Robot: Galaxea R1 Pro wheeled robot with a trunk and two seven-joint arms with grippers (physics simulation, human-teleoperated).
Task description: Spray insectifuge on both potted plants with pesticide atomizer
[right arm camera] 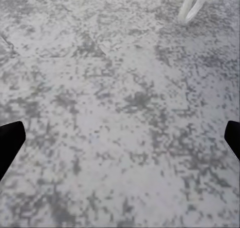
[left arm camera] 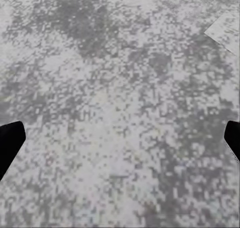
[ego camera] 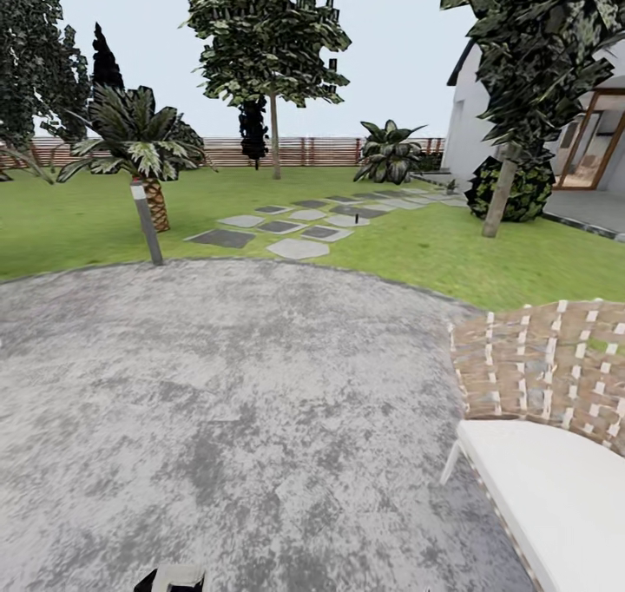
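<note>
We note both the left end effector and right end effector spread wide over the grey paved patio, a woven chair alongside.

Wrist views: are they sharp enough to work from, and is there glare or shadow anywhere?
Left wrist view: paving is grainy and soft, evenly lit. Right wrist view: same blotchy paving, pale chair leg blurred. Head view: flat light, no glare, lawn and fence fairly crisp.
</note>
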